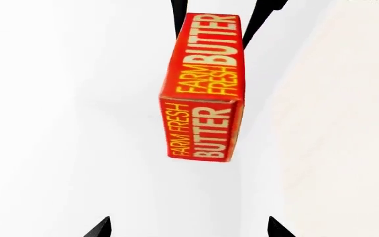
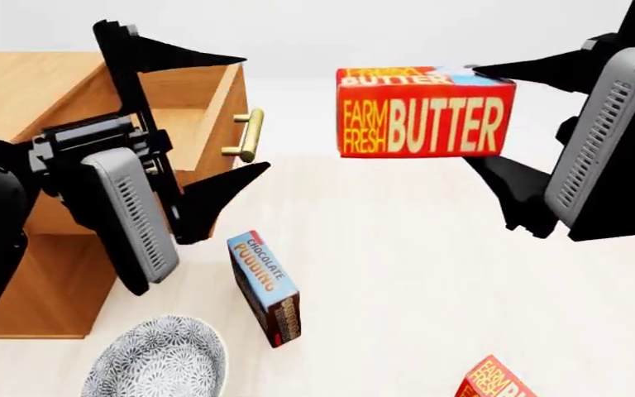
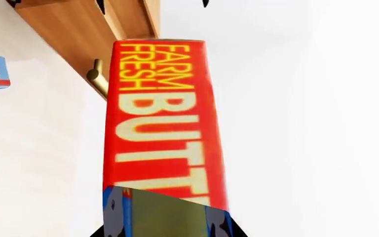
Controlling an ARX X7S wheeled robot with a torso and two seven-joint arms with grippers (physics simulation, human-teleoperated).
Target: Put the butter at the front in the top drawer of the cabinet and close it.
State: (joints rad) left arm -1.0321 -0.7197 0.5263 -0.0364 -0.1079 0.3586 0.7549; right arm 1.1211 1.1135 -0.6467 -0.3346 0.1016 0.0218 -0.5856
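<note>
Right gripper: clamped on the butter, aloft. Left gripper: spread, empty. Step: carrying. Next, likely: move toward 9 o'clock, over the open top drawer.

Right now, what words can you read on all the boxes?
"FARM FRESH BUTTER" on the red butter carton held by the right gripper.
"CHOCOLATE PUDDING" on the blue pudding box lying on the floor.
The second red carton is cut off by the picture's edge: only "FARM" shows partly.

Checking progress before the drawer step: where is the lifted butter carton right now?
In the head view the butter carton is held aloft in the right gripper, right of the open top drawer, not yet over it.
</note>
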